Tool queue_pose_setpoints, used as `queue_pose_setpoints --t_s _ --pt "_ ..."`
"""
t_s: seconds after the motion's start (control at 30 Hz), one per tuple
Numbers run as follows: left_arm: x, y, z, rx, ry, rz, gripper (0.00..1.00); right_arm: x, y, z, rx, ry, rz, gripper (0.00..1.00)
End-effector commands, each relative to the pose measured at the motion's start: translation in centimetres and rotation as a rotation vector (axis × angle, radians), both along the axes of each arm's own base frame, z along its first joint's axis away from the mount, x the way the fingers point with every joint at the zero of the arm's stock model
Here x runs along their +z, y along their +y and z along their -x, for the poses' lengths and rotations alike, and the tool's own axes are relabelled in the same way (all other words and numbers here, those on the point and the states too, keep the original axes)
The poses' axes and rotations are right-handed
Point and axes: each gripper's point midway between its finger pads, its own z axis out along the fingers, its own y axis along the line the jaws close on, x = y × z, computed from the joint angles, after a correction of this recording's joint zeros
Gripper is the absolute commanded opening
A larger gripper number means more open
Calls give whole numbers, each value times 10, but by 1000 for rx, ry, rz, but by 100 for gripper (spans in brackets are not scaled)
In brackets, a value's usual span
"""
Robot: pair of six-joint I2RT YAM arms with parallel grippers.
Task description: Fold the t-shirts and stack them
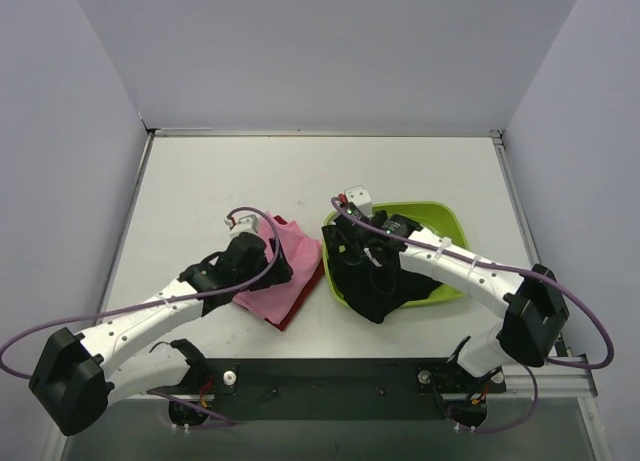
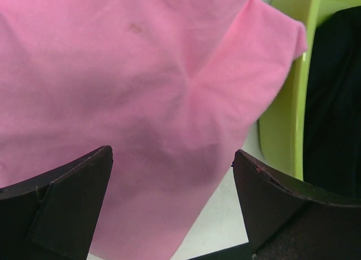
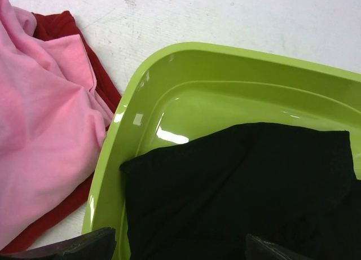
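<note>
While your left gripper [image 2: 173, 154] hangs spread over the pink shirt [image 2: 113, 74], your right gripper [image 3: 180, 238] hangs spread over the black shirt [image 3: 237, 181]. Pink lies folded on the red shirt [image 3: 53, 26], just left of the tub [image 3: 225, 57], long axis along its wall: two appear stacked. Black lies bunched in the tub, spilling over its near rim, with no clear axis; it is yet to fold.

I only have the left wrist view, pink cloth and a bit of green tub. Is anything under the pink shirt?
Observer: Yes, a dark red shirt lies under the pink shirt, showing along its edges.
Operator: And the other arm?
Observer: The right end effector is open, over the black shirt in the green tub.
Operator: Is that shirt fully inside?
Observer: No, in the top view it spills over the tub's near rim.
</note>
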Motion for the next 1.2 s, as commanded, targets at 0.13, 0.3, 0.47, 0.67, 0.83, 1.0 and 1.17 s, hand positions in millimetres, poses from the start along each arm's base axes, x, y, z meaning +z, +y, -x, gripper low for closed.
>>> queue_pose_setpoints --t_s 0.13,0.3,0.47,0.67,0.83,1.0,1.17 --pt "-38 19 -4 184 85 -71 97 15 -20 3 -30 -62 2 100" --pt "-68 30 -5 244 169 -138 98 20 -23 9 -28 -70 -29 100" --pt "-69 37 -21 262 178 -188 98 29 -26 16 -19 -86 -79 100" --pt "-50 52 -71 223 166 -301 97 39 -28 25 -14 -107 -154 100" --pt "-33 63 -118 154 160 -249 89 44 -23 30 -1 -116 -226 100" --pt "-38 108 -164 67 208 -360 91 48 -13 34 23 -114 -292 100" --pt "-60 126 -198 -72 237 -408 91 49 -10 42 43 -104 -337 100"
